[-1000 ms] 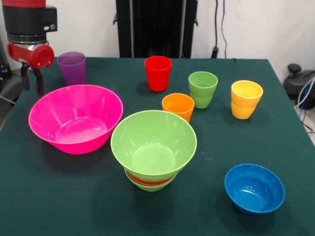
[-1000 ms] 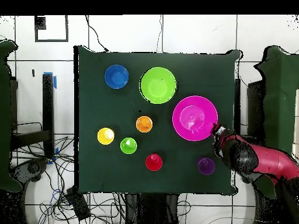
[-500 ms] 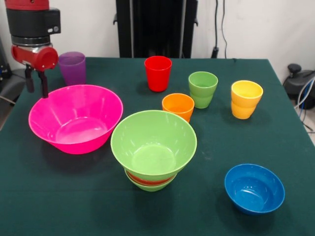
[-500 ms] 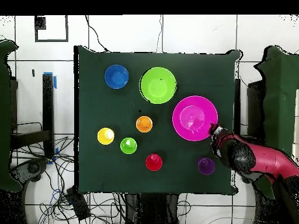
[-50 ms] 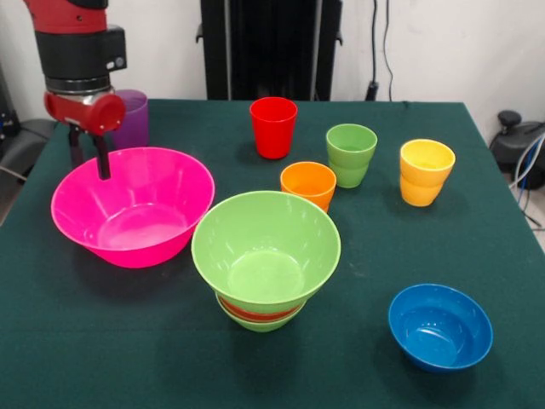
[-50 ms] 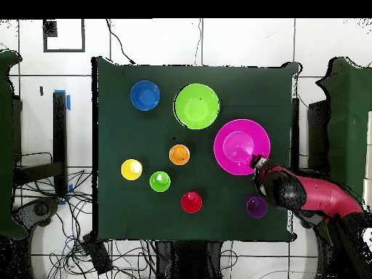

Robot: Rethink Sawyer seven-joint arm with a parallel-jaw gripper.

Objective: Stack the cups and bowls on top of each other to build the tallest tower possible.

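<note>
Nearest the camera sits the blue bowl (image 5: pixel 440 326), alone on the green table (image 5: pixel 102 341) and upright. Just beyond it, the tower (image 5: pixel 265 258): the big green bowl (image 5: pixel 266 247) nests on a red-orange bowl (image 5: pixel 260 312), with a small green bowl's rim (image 5: pixel 255 324) showing underneath. Beside it, apart from it, the pink bowl (image 5: pixel 131 204) stands empty, not stacked. Over its far rim hangs the gripper (image 5: pixel 89 153), two dark fingers (image 5: pixel 103 158) pointing down with a wide gap between them, one finger just inside the rim, the other outside, nothing clamped as far as shows. Farther back, the orange cup (image 5: pixel 308 184), then the green cup (image 5: pixel 351 154) and yellow cup (image 5: pixel 425 172), all upright and separate. Farthest, the red cup (image 5: pixel 273 127), and the purple cup (image 5: pixel 132 118) half hidden behind the arm (image 5: pixel 78 51).
</note>
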